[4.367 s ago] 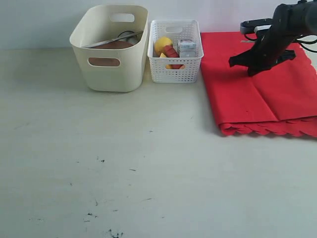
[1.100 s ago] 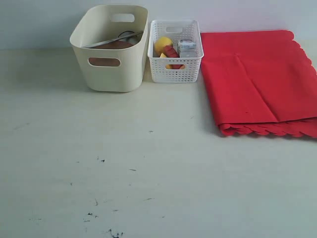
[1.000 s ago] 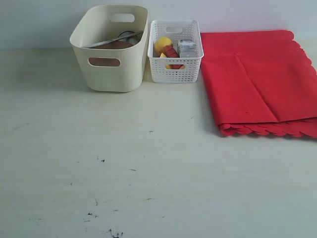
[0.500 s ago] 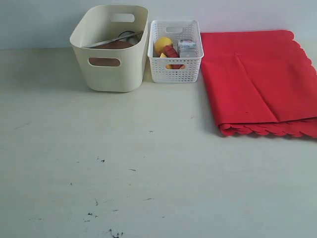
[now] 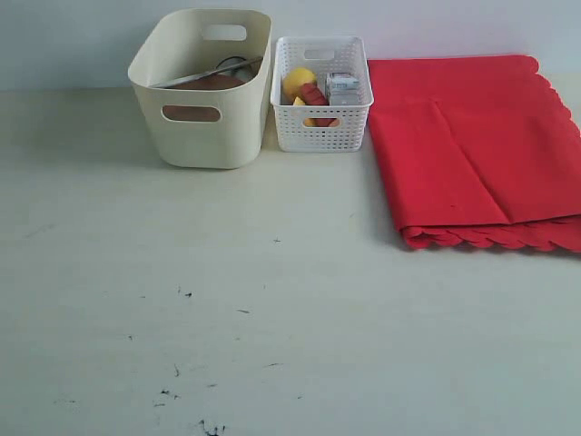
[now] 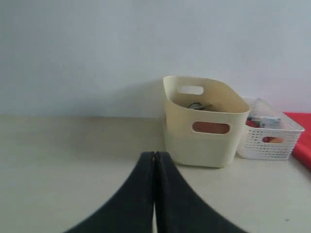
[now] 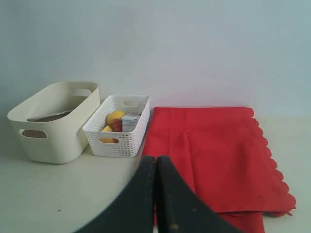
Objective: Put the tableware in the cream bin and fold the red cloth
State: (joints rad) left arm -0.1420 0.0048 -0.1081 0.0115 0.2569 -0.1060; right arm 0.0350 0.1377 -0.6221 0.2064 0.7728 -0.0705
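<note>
Both claws are closed on nothing: the left claw (image 6: 155,156) has its dark fingers pressed together with no gap, and so does the right claw (image 7: 155,159), and neither appears in the exterior view, so both seem to be drawn back from the working area. Well ahead of the left claw stands the cream bin (image 5: 204,118), with the white basket (image 5: 322,127) of food just beyond it on the side away from that claw. The tableware sits inside the bin; a brown plate (image 5: 213,82) shows, with a long metal piece (image 5: 204,73) slanting up toward the rim (a knife, probably, though the view is too small to be sure). Ahead of the right claw and lower, the red cloth (image 5: 472,145) lies flat on the surface (image 5: 272,318), doubled over with its scalloped edges stacked at the end nearest the claw, so the task looks close to finished. If another fold is wanted, the risk is a pinch that catches only the top layer at that edge, which would peel the fold open again. A drag toward the left arm's side could shove the cloth against the basket beside it, and a knock on the bin could tip the slanting metal piece out over the rim.
</note>
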